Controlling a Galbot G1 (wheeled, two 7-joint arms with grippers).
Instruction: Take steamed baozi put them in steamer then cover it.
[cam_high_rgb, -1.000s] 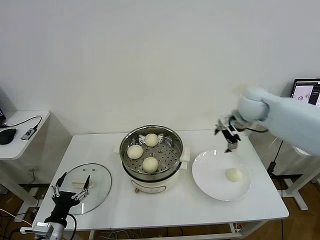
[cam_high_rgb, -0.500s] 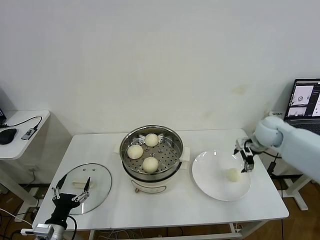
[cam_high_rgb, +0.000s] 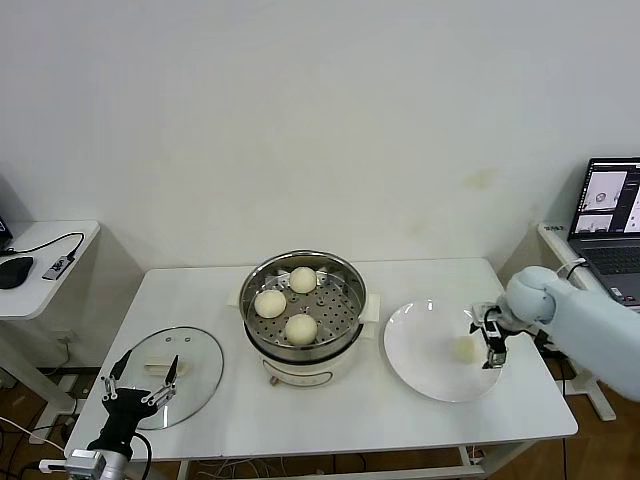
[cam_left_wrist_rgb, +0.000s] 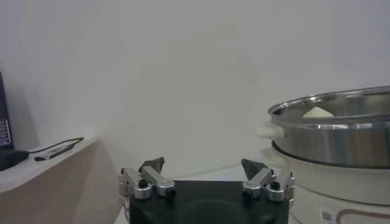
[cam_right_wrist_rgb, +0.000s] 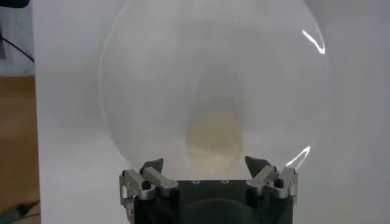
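Three cream-white baozi (cam_high_rgb: 301, 327) lie on the perforated tray of the steel steamer (cam_high_rgb: 348, 301) at the table's middle. A fourth baozi (cam_high_rgb: 464, 347) lies on the white plate (cam_high_rgb: 425, 360) to the right. My right gripper (cam_high_rgb: 487, 340) is open just right of that baozi, low over the plate; in the right wrist view the baozi (cam_right_wrist_rgb: 211, 143) lies between and ahead of the spread fingers (cam_right_wrist_rgb: 152, 167). The glass cover (cam_high_rgb: 196, 370) with its cream handle lies flat at the table's front left. My left gripper (cam_high_rgb: 141, 378) hangs open and empty over the cover's near edge.
A side table with a mouse and cable (cam_high_rgb: 45, 262) stands to the left. A laptop (cam_high_rgb: 612, 200) stands at the far right. The steamer's rim and white base also show in the left wrist view (cam_left_wrist_rgb: 341, 158).
My right gripper has swung from above the plate's far edge down and forward to just beside the baozi on the plate. The left arm has barely moved.
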